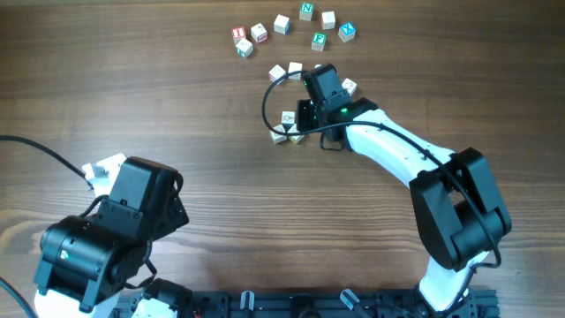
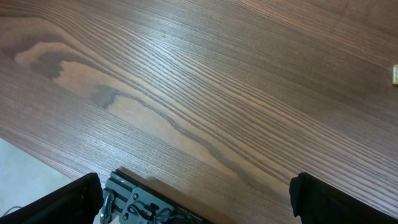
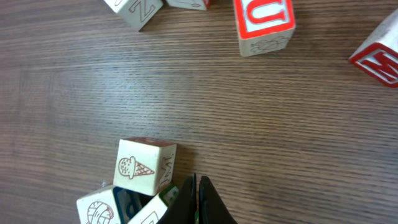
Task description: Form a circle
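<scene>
- No finished ring is seen; the alphabet cubes (image 1: 305, 11) are scattered over the far middle of the tabletop (image 1: 221, 159), an upper arc of them lying beyond a small cluster near the right arm.
- The right hand (image 3: 194, 199) is clenched with nothing between its fingers, its closed tip set low on the wood just beside the ice-cream cube (image 3: 146, 167) in the wrist view.
- The left hand (image 2: 193, 199) is fully released and empty, parked over bare wood at the near left, well apart from the cubes.
- The step in hand is judged to be a nudge with the closed tip, not a grasp.
- The push is best made through the middle of a cube face, so that the cube slides and does not spin.
- The tip should be kept low and slow, since stacked or touching cubes in the cluster could be dragged along.
- The red U cube (image 3: 264, 23) and its neighbours can serve as the far arc; the clustered cubes should be spread toward the gaps.
</scene>
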Controlling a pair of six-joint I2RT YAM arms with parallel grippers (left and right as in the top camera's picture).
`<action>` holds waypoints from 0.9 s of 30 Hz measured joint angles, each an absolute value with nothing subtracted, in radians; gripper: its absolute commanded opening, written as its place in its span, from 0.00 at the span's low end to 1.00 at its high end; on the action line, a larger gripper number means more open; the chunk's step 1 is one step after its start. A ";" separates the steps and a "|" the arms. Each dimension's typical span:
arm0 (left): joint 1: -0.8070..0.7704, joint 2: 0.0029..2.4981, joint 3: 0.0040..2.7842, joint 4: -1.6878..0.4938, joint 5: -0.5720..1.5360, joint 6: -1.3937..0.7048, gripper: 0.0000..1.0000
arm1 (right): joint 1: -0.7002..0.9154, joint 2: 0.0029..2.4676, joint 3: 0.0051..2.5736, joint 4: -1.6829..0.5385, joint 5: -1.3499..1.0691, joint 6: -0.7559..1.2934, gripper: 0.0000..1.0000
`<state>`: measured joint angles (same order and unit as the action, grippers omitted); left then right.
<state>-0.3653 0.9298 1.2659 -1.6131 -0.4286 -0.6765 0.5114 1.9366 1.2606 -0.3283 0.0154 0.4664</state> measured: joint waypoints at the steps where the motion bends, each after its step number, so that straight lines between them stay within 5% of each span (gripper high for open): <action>1: -0.365 0.930 1.266 -1.613 -0.429 -0.677 1.00 | 0.511 1.938 1.261 -0.328 0.013 0.466 0.05; 27: -0.365 0.930 1.266 -1.613 -0.429 -0.677 1.00 | 0.511 1.979 1.261 -0.303 -0.089 0.388 0.05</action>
